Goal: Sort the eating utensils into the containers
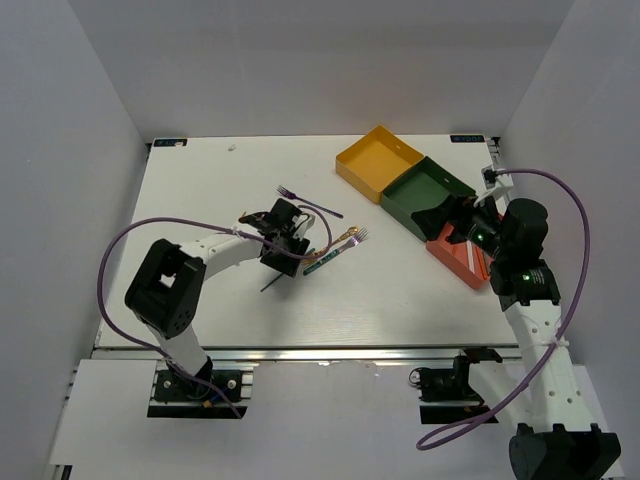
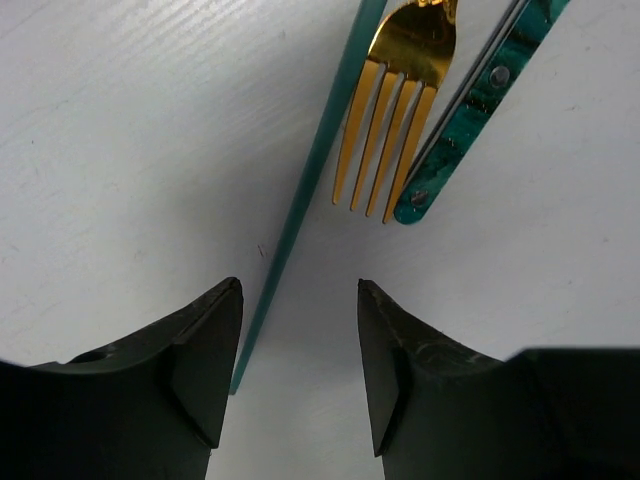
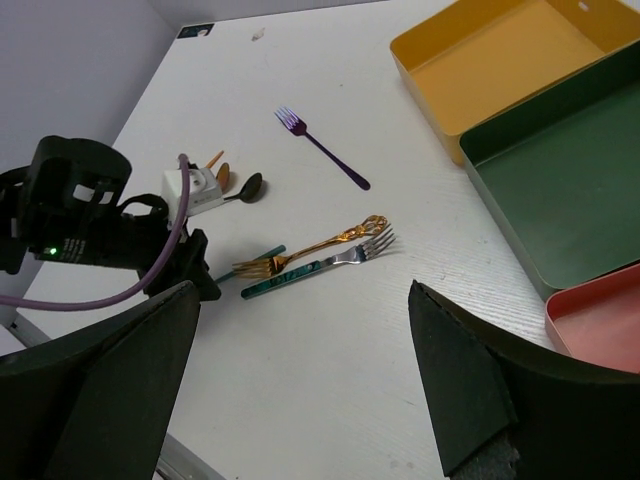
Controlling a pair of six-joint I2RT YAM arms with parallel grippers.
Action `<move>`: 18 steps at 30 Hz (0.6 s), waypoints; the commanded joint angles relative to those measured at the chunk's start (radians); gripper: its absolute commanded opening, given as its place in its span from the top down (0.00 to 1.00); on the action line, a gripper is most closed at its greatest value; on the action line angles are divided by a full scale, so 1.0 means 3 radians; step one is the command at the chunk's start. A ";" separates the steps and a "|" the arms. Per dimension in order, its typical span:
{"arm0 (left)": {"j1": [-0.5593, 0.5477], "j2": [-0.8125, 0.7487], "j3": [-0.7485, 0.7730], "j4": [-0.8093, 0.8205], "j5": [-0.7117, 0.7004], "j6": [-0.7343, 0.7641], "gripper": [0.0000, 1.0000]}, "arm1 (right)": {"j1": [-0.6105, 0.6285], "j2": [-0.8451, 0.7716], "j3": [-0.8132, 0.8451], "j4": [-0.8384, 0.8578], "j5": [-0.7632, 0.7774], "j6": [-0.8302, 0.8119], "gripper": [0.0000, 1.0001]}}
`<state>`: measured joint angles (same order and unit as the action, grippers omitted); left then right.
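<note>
**Forks on the table, both claws empty**

Left claw (image 2: 298, 300): parted, holding nothing, low over the table (image 1: 220, 180). A teal chopstick (image 2: 300, 200) runs beside one finger. The gold fork (image 2: 395, 110) and green-handled fork (image 2: 480, 90) lie touching, just ahead.
Right claw (image 3: 300, 300): wide apart, empty.
Purple fork (image 3: 322, 148): lying apart.
Yellow tray (image 3: 500, 60), green tray (image 3: 570, 190), red tray (image 3: 600, 320): side by side.

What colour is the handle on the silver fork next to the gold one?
The fork handle is swirly, marbled green. The left wrist view shows it best.
</note>
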<state>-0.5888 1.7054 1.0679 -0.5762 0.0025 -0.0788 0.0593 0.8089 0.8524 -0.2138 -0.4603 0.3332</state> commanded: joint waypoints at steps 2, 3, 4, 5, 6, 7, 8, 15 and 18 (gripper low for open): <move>0.0081 0.0057 0.0163 0.0141 0.0293 0.0104 0.41 | -0.0009 -0.0114 -0.0029 0.0155 -0.0133 0.0024 0.11; 0.0086 0.0078 0.0158 0.0162 0.0309 0.0109 0.41 | -0.0009 -0.0119 -0.0034 0.0155 -0.0138 0.0024 0.11; 0.0096 0.0134 0.0152 0.0172 0.0324 0.0109 0.41 | -0.0009 -0.0124 -0.0029 0.0155 -0.0138 0.0024 0.11; 0.0117 0.0160 0.0163 0.0167 0.0344 0.0114 0.42 | -0.0009 -0.0145 -0.0024 0.0150 -0.0138 0.0024 0.11; 0.0122 0.0190 0.0163 0.0157 0.0355 0.0109 0.44 | -0.0009 -0.0155 -0.0019 0.0145 -0.0143 0.0024 0.11; 0.0132 0.0231 0.0163 0.0152 0.0319 0.0109 0.45 | -0.0003 -0.0165 -0.0019 0.0145 -0.0143 0.0024 0.11; 0.0147 0.0247 0.0158 0.0157 0.0304 0.0104 0.47 | -0.0008 -0.0181 -0.0019 0.0150 -0.0148 0.0024 0.11; 0.0204 0.0344 0.0127 0.0141 0.0038 0.0094 0.57 | -0.0009 -0.0262 -0.0024 0.0155 -0.0143 0.0024 0.11; 0.0204 0.0359 0.0066 0.0152 -0.0207 0.0094 0.62 | -0.0009 -0.0293 -0.0019 0.0160 -0.0138 0.0029 0.11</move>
<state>-0.5346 1.7916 1.0988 -0.5240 0.0177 -0.0574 0.0593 0.7368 0.8524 -0.2066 -0.4828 0.3340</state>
